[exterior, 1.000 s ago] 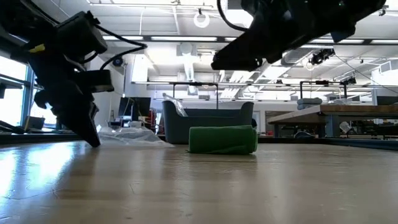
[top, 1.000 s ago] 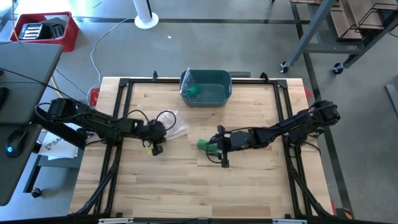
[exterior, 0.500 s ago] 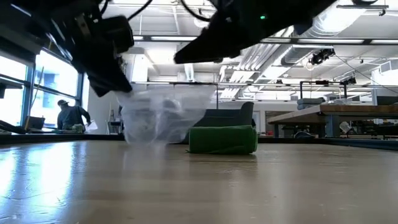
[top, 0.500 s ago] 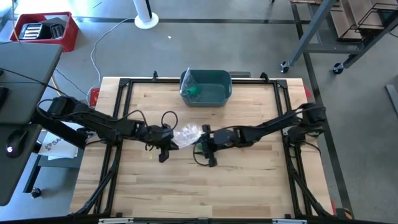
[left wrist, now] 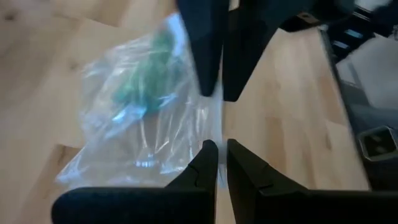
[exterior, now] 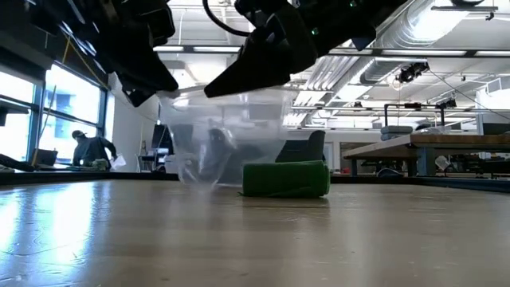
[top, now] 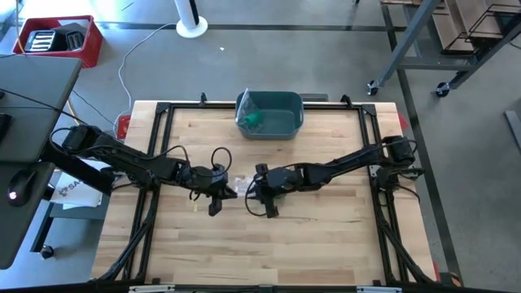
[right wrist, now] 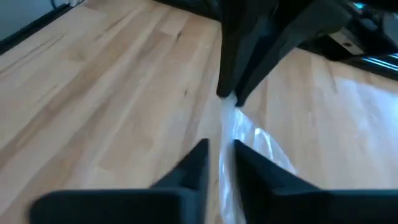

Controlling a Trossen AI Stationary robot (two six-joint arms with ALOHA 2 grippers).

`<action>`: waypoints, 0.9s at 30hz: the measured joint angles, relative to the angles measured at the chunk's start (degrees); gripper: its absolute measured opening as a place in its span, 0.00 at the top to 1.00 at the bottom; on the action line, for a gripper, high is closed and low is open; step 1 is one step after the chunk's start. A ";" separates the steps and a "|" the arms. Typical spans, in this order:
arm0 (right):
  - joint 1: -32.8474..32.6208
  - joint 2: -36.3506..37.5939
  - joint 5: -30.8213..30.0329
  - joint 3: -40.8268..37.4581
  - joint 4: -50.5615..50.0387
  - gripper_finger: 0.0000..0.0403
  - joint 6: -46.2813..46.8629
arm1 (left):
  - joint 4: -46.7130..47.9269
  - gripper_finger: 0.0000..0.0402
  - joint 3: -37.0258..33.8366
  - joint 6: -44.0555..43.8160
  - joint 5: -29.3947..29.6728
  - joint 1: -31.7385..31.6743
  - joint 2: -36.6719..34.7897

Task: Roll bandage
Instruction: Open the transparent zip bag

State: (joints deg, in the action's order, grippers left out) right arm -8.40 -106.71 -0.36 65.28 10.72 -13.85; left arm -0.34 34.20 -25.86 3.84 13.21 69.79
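Nearest, the green bandage roll [exterior: 285, 178] lies on the table [top: 326, 236]. Just above and beside it, the left gripper [top: 218, 189] pinches the clear plastic bag [exterior: 223, 135], lifting it. The right gripper [top: 259, 189] is closing on the opposite edge, presumably to open its mouth. Beyond sits the teal bin [top: 281, 122].

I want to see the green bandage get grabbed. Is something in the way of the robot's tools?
Yes. A clear plastic bag hangs between both tools, the left tool pinching its edge and the right tool closing on it. The green bandage roll lies on the table beside it, untouched.
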 joint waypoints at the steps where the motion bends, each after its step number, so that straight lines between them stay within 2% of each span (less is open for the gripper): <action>1: 0.16 0.07 -0.01 0.00 -0.12 0.88 0.27 | 0.10 0.97 0.00 -0.03 1.38 0.00 -0.18; 2: 0.36 0.12 -0.08 0.00 -0.48 0.93 0.37 | 0.26 0.97 0.00 -0.20 2.84 0.00 -0.34; 4: 0.57 0.19 -0.78 0.00 -1.55 0.98 1.20 | 0.25 0.94 0.00 1.03 4.09 -0.02 -0.99; 10: 0.48 2.87 -4.54 -2.41 -3.66 0.99 4.86 | 0.66 0.76 0.00 6.12 3.95 0.83 -4.81; 14: 0.57 7.89 -5.23 -9.41 3.65 1.00 7.18 | -0.15 0.66 0.00 13.01 7.40 3.84 -6.00; 19: 0.24 12.73 -5.17 -16.23 13.86 1.00 9.36 | -8.92 0.66 -0.04 23.04 23.18 8.42 -4.07; 22: -0.36 13.52 -5.16 -16.58 14.90 1.00 9.03 | -16.68 0.69 0.00 28.73 26.60 9.25 -1.78; 27: -0.75 13.54 -5.13 -15.09 14.81 1.00 7.81 | -22.20 0.72 -0.04 30.46 27.51 8.90 1.67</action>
State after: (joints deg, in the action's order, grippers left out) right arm -9.15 -93.17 -5.49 50.18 25.53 -6.04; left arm -22.54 34.15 4.60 31.35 22.11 71.46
